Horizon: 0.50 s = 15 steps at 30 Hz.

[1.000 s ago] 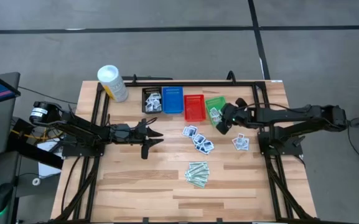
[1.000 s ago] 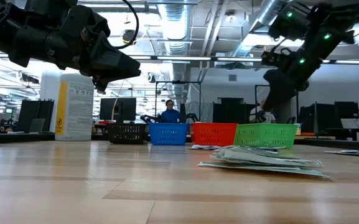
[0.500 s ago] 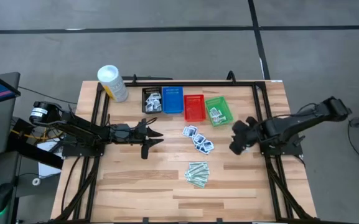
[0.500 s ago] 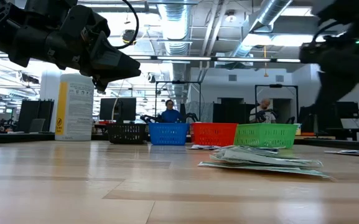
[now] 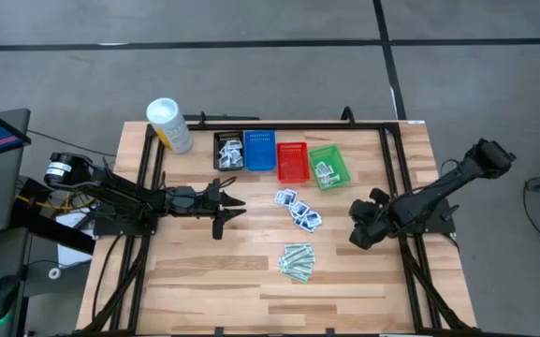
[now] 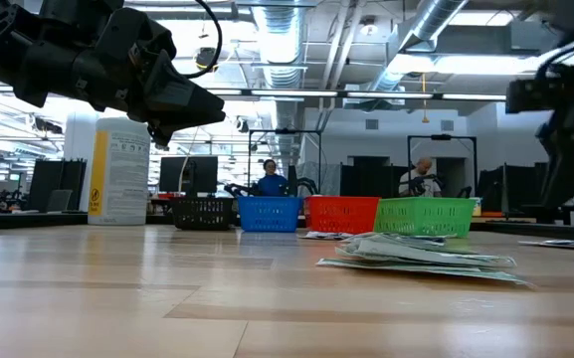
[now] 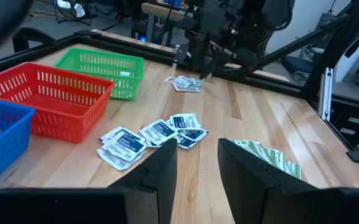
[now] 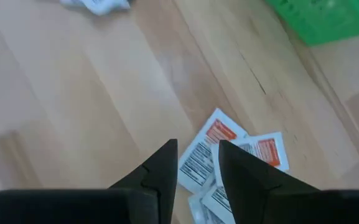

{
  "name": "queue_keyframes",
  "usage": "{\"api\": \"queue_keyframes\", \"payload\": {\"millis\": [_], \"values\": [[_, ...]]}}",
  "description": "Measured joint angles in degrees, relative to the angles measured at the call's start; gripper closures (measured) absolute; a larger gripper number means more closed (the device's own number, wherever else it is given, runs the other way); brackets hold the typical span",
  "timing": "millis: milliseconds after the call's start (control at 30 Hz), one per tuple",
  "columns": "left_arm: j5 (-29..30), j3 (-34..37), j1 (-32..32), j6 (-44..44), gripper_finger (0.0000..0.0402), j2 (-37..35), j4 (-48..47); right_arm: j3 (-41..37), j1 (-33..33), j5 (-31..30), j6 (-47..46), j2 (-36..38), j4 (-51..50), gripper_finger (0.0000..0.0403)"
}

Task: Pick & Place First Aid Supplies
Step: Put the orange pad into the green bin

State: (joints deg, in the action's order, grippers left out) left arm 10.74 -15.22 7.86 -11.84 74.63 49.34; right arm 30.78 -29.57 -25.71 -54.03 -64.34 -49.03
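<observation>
Packets [image 5: 298, 211] in a loose cluster near the middle of the wooden desk [image 5: 204, 271], white with blue print, lying flat and overlapping. Just nearer the front edge, a small stack of pale-green strips [image 5: 298, 261], apart from the cluster. A second, smaller group of white packets with red print [image 8: 241, 158] lies on the bare wood under the right hand, near the green basket's corner.

Along the far side, four mesh baskets in a touching row: black basket [image 5: 228, 151], blue basket [image 5: 259, 150], red basket [image 5: 292, 161], green basket [image 5: 327, 166]. The black one holds several white packets; the green one holds a few as well. The blue and red ones show only mesh. White cylindrical tub with yellow label [image 5: 168, 124] stands upright near the far left corner, well apart from the supplies.

Right hand [image 5: 361, 225] is over the right part of the desk, above the red-print packets. In its wrist view the two fingers [image 8: 162, 171] stand a little apart, pointing down at those packets, with nothing between them; cannot tell whether the tips touch the paper.

Left hand [image 5: 234, 204] hangs over the left-centre of the desk, pointing toward the blue-print cluster, well short of it. Its fingers [image 7: 160, 174] are parted with a clear gap and empty.

Low view: two people [image 6: 270, 179] far off in the room behind the baskets.
</observation>
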Motion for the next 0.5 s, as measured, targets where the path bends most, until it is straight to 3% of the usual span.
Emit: {"api": "queue_keyframes", "payload": {"millis": [200, 500], "values": [[0.0, 0.0, 0.0, 0.0, 0.0286, 0.0, 0.0, -3.5, 0.1, -0.2, -0.1, -3.2, 1.6, 0.0292], [0.1, 0.0, 0.0, 0.0, 0.0286, 0.0, 0.0, -6.7, 0.0, -2.0, 0.4, -1.7, 6.5, 0.0292]]}}
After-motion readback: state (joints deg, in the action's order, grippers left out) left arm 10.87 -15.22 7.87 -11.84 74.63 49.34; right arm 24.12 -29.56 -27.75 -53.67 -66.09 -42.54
